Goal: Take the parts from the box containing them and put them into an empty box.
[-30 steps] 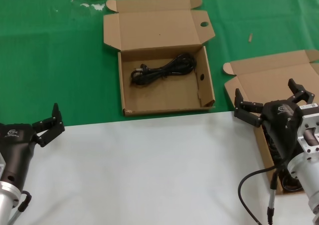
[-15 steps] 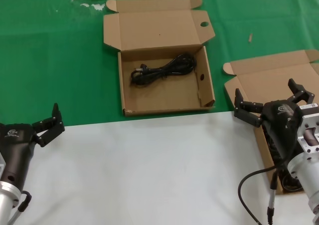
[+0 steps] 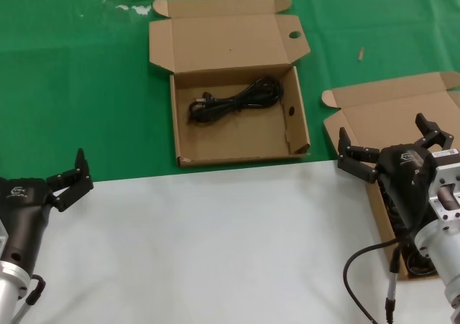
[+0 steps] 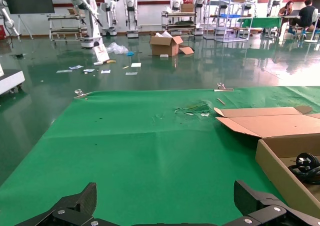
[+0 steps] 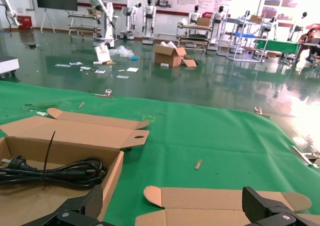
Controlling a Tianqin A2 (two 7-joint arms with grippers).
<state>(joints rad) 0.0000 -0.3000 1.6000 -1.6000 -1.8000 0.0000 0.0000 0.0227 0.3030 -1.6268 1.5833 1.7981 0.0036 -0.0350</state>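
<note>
The right gripper, jaws spread and holding nothing, hovered over the plain-lidded box, poised for another pick; next it would need to descend onto a cord there. The left gripper waited, jaws released. One cord lay in the holed box.

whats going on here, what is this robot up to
A two-armed robot is moving black power cords between two open cardboard boxes on a green mat. One power cord already lies in the box with round holes. The right gripper, open and empty, hovers over the plain-lidded box at the right, where dark cords show behind the arm. The left gripper waits, open, at the near left over the white surface.
</note>
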